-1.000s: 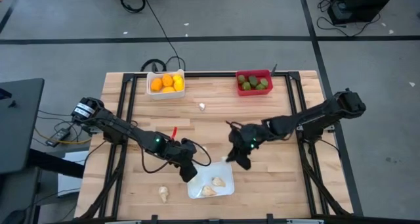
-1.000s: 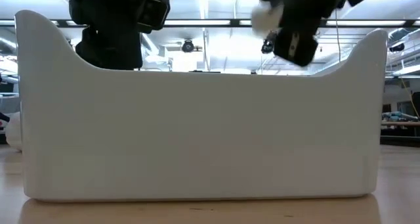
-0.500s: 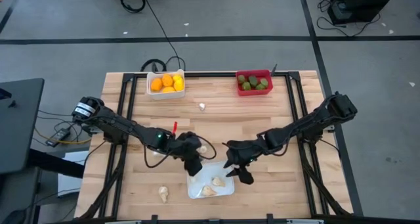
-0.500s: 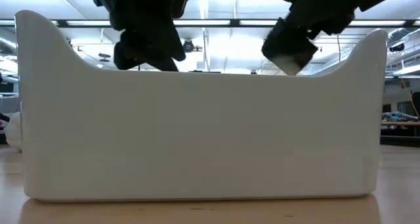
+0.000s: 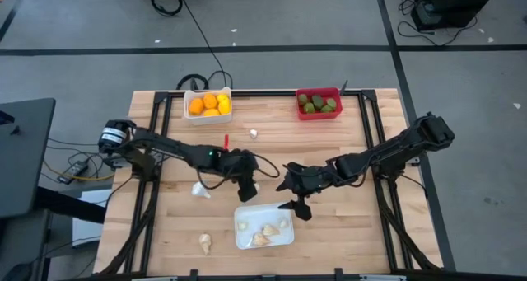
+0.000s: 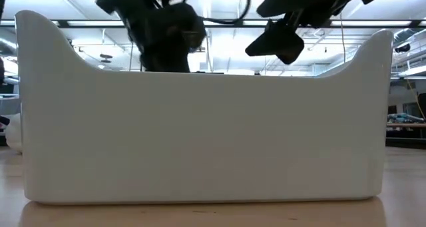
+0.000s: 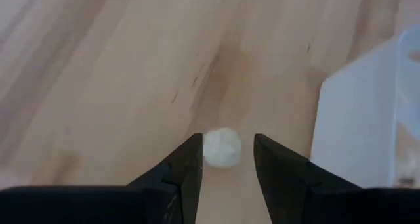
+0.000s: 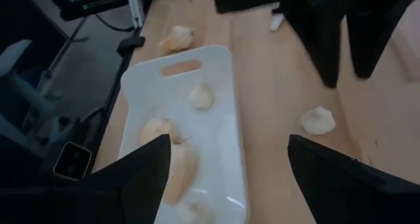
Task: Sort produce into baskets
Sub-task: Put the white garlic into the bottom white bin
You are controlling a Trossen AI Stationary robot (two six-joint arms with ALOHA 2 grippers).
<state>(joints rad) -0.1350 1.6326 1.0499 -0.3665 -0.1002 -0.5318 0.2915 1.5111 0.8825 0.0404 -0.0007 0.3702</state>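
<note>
Two robot arms meet above the white tray on the wooden desk.

The right gripper (image 5: 290, 197) hangs with fingers wide open, holding nothing, just off the tray (image 5: 284, 238) at its 1 o'clock corner. The left gripper (image 5: 249, 184) sits at the tray's 11 o'clock, fingers partly open well above a garlic bulb (image 7: 222, 148) lying on the desk (image 5: 346, 223). Four bulbs lie in the tray.

bins (image 5: 207, 92): 3 | garlic bulbs (image 5: 202, 244): 8 | oranges (image 5: 196, 105): 4 | green fruits (image 5: 309, 108): 5
</note>
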